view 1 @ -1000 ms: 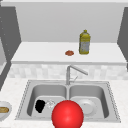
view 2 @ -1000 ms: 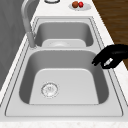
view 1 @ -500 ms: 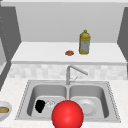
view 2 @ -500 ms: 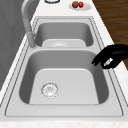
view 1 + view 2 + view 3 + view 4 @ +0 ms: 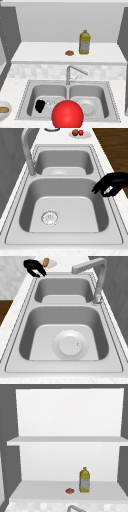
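My left hand [image 5: 40, 105] hovers over the left basin of the double sink [image 5: 25, 96], close to its front rim. In the left side view the hand [image 5: 111, 186] hangs above that rim, its fingers relaxed and bent downward, holding nothing. From the right side the hand [image 5: 34, 267] appears at the far basin's corner, beside a bowl with a brown bread piece [image 5: 46, 262]. A white plate [image 5: 70, 344] lies flat in the right basin. A large red ball [image 5: 67, 115] shows in front of the sink in the front view.
The faucet [image 5: 71, 72] stands behind the divider, spout swung toward the right basin. A yellow bottle [image 5: 84, 42] and a small orange-red object [image 5: 69, 53] stand on the shelf behind. A plate with a brown and a red fruit [image 5: 79, 133] rests on the right counter.
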`<move>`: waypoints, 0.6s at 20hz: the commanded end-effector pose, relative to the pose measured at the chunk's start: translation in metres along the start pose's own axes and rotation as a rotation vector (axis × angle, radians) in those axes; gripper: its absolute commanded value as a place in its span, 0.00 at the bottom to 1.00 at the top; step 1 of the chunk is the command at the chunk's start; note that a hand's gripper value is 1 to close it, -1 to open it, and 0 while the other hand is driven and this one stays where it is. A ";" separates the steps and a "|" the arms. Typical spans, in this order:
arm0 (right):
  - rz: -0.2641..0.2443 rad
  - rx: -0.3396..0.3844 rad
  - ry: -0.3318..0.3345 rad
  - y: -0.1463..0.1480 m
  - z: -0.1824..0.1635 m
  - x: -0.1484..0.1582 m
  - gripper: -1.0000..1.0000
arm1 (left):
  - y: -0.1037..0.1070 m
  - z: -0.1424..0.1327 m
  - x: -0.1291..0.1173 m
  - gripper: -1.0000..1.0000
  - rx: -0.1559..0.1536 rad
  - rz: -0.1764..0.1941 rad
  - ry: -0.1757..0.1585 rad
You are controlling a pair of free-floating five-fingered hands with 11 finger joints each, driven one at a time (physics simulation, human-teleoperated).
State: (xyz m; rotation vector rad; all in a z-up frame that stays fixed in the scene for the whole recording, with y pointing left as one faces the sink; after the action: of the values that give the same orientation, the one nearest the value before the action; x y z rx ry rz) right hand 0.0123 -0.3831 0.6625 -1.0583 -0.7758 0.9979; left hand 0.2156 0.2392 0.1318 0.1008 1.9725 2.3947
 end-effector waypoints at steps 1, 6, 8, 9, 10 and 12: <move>-0.008 0.015 0.065 0.010 -0.002 0.019 0.00 | 0.000 0.000 0.000 0.50 0.000 0.000 0.000; -0.013 -0.020 0.101 0.013 0.000 0.043 0.00 | 0.000 0.000 0.000 0.50 0.000 0.000 0.000; -0.014 -0.026 0.122 0.016 0.000 0.052 0.00 | 0.000 0.000 0.000 0.50 0.000 0.000 0.000; -0.015 -0.030 0.134 0.017 0.000 0.057 0.00 | 0.000 0.000 0.000 0.50 0.000 0.000 0.000; -0.017 -0.034 0.147 0.018 0.000 0.061 0.00 | 0.000 0.000 0.000 0.50 0.000 0.000 0.000; -0.020 -0.038 0.174 0.020 -0.002 0.069 0.00 | 0.000 0.000 0.000 0.50 0.000 0.000 0.000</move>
State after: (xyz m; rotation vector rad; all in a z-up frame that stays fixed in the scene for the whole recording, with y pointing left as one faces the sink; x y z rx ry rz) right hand 0.0261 -0.3308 0.6549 -1.1492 -0.7149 0.8946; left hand 0.2156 0.2392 0.1318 0.1008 1.9725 2.3947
